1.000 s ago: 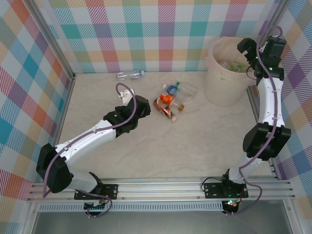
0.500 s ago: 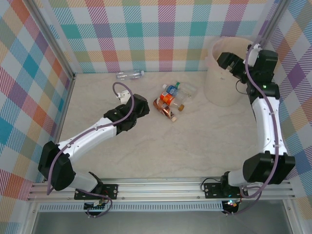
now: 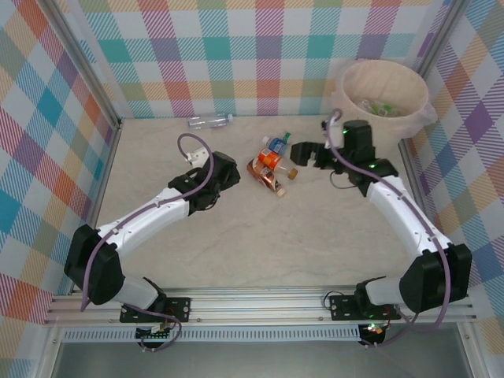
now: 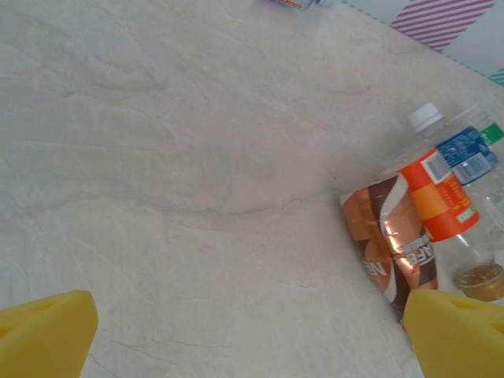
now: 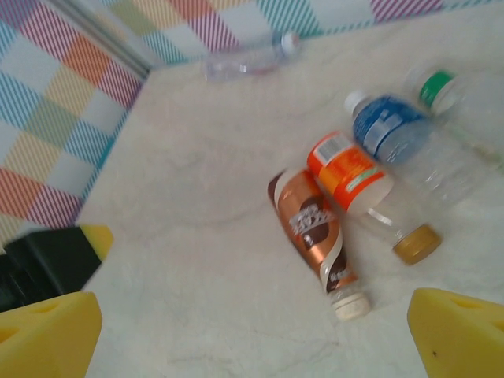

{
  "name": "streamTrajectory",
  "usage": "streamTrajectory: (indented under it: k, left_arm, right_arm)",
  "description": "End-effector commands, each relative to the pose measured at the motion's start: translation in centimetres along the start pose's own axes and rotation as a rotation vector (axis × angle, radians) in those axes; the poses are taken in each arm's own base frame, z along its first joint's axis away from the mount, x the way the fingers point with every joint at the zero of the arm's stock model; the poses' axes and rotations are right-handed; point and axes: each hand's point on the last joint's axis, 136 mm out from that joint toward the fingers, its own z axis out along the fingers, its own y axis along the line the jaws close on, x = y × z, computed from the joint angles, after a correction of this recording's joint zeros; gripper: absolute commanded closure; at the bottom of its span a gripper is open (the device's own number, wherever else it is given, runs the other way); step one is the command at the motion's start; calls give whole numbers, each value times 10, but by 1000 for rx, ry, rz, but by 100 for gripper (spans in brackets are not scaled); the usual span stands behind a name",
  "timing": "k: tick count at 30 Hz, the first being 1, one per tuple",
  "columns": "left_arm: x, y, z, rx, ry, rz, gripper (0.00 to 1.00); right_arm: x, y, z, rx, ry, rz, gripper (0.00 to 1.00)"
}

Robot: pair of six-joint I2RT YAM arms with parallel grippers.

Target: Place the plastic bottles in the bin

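Observation:
Several plastic bottles [image 3: 276,161] lie in a heap mid-table: a brown-label one [image 5: 315,228], an orange-label one [image 5: 354,183], a blue-label one [image 5: 390,130] and a clear green-capped one [image 5: 465,118]. Another clear bottle [image 3: 211,120] lies by the back wall. The cream bin [image 3: 358,146] stands at the back right with bottles inside. My left gripper [image 3: 235,172] hovers open just left of the heap; the brown bottle [image 4: 394,244] lies by its right pad [image 4: 457,331]. My right gripper [image 3: 303,153] is open, well above the table, just right of the heap, nothing between its fingers [image 5: 47,331].
Checked walls close the table at the back and both sides. The left gripper's black body and yellow pad [image 5: 59,256] appear left of the heap in the right wrist view. Bare marble-look tabletop [image 3: 315,228] stretches in front of the heap.
The right arm swung from over the bin down and left to above the table beside the bottle heap, jaws open throughout. The left arm crept slightly downward and stayed open.

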Motion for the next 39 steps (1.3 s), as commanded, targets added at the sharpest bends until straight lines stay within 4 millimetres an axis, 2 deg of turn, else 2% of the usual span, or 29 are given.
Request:
streamTrajectory:
  k: [1, 8, 12, 21, 30, 39]
  left_arm:
    - [4, 19, 1, -42, 16, -48, 0]
    - [5, 37, 4, -73, 27, -95, 0]
    - [8, 39, 7, -78, 39, -102, 0]
    - [10, 37, 11, -72, 53, -104, 0]
    - [14, 36, 17, -74, 73, -97, 0]
    - [17, 36, 20, -80, 84, -89, 0]
  right_arm:
    - [7, 3, 23, 74, -48, -96, 0]
    - [65, 26, 77, 145, 35, -274, 0]
    - [87, 27, 102, 169, 69, -323, 1]
    - [108, 15, 136, 182, 129, -320, 4]
    - [110, -9, 162, 310, 166, -296, 10]
    - [110, -31, 180, 430, 204, -312, 12]
